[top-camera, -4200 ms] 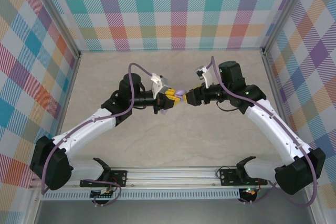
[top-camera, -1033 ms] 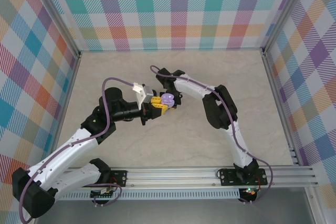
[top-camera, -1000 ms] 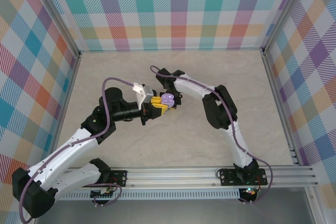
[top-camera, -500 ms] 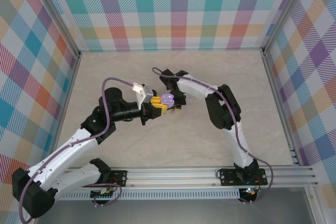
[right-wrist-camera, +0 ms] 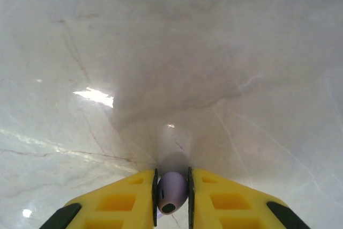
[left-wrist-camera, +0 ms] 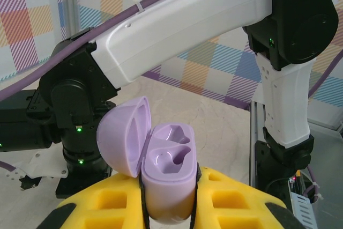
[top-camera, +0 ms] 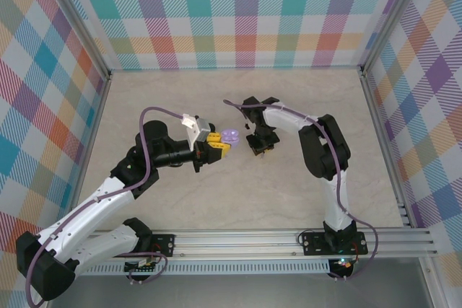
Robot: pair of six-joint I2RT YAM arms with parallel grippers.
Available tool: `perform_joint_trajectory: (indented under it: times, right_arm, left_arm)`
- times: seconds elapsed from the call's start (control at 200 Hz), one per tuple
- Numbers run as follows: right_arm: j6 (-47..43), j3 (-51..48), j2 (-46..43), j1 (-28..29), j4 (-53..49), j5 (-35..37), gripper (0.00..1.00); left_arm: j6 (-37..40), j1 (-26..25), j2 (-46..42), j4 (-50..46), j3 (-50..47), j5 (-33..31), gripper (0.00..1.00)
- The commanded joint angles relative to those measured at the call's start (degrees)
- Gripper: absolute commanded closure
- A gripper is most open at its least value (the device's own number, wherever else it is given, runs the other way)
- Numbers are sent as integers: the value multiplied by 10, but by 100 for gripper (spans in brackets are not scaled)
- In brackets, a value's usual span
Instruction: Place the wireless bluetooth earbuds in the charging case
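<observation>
Plaid walls in many colours closed off a pale marbled desk on three sides. On the left, the left gripper was clenched on the lavender charging case, which stuck out beyond its fingertips. From the left wrist, the left gripper had its yellow pads pressed to both sides of the charging case. The case stood upright, its lid hinged open to the left and two moulded hollows showing in the body.

To the right of that case, near it but apart, the right gripper pointed down at the desk. From the right wrist, the right gripper was opening around a small lavender earbud with a dark opening at its lower end, between the yellow pads close to the marble. Whether the earbud touched the desk could not be told.
</observation>
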Motion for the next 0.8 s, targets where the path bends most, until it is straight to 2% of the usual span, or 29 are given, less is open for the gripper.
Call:
perform_joint_trajectory:
  times: [0.0,0.21,0.455,0.585,0.795]
  right_arm:
    - [-45,-13,-14,3,-12,-9,75]
    - [5,3,-17,3,-20,-15,54]
    - [142,0,-28,-4,-17,-40,54]
    - [213,-11,-35,-4,-13,-25,55]
    - [266,-34,-44,-4,13,-29,62]
  left_arm:
    - [-3,-8,-5,2,5,7,89]
    - [-3,-8,-5,0,5,5,89]
    - [-3,-8,-5,-2,5,5,89]
    - [-3,-8,-5,-2,4,4,89]
    - [-3,-8,-4,1,3,6,89]
